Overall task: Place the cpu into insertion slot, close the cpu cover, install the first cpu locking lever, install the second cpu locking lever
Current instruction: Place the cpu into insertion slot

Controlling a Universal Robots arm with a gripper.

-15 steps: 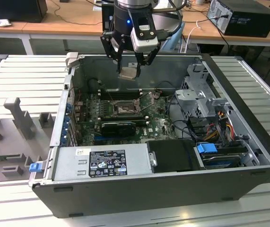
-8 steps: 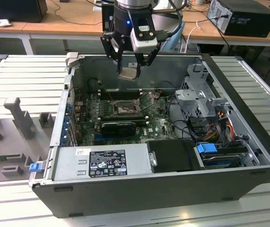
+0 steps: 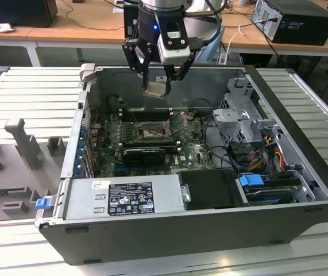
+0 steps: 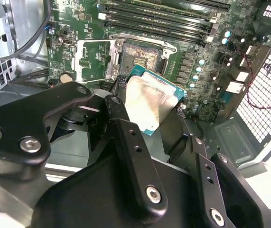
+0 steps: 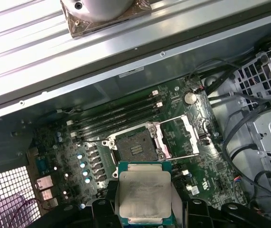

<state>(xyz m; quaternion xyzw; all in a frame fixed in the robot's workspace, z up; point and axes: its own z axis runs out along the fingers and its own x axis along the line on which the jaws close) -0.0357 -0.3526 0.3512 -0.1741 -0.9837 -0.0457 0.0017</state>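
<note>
My gripper (image 3: 156,86) hangs over the open computer case, shut on the cpu (image 3: 155,87), a flat silver-topped square chip. In both wrist views the cpu (image 4: 152,102) (image 5: 144,194) sits between the black fingers (image 4: 126,137), held well above the motherboard and short of the insertion slot (image 4: 142,57) (image 5: 135,149). The slot (image 3: 151,133) is bare, its pin field showing. The cpu cover (image 4: 94,43) (image 5: 191,135) stands swung open beside the slot. Two thin locking levers (image 5: 178,156) stick up, released.
Black memory slots (image 5: 116,116) run along the far side of the socket. A long black card (image 3: 143,154) lies near it, with the power supply (image 3: 123,198) in front. A drive cage (image 3: 244,115) and cables (image 3: 258,155) fill the exterior view's right.
</note>
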